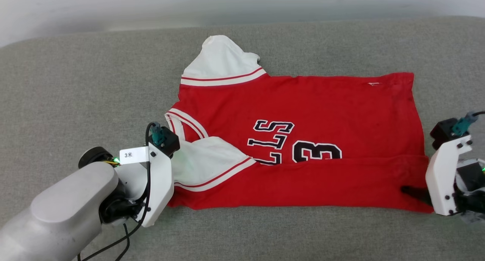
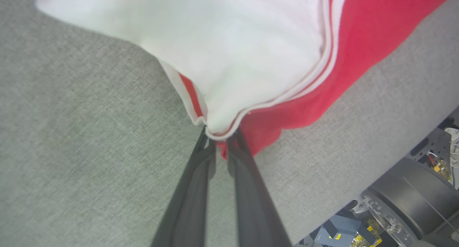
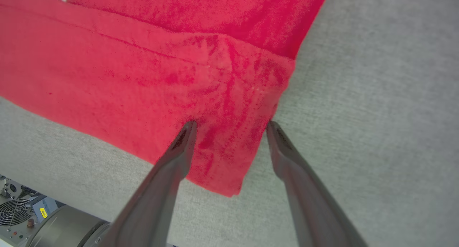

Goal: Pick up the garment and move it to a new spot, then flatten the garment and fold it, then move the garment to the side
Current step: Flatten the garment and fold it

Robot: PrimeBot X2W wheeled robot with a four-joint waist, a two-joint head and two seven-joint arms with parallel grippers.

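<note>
Finds the garment point(image 1: 303, 102) lying spread on the grey fabric surface point(image 1: 94, 83), collar end toward the robot's left and hem toward its right. Shows one white sleeve point(image 1: 221, 60) poking out at the far side and the other sleeve point(image 1: 206, 158) folded in over the red front. Shows too a near strip of red turned up over the front, covering the lower part of the black lettering point(image 1: 271, 139). Has the left gripper point(image 2: 219, 139) at the near left corner, its fingers point(image 2: 193, 189) nearly together and pinching the cloth where striped sleeve trim meets red. Has the right gripper point(image 3: 231, 127) at the near right corner, fingers point(image 3: 172, 168) spread wide: one tip over the red hem, the other just off the cloth's edge above the grey surface. Leaves unclear whether those tips touch the cloth.
</note>
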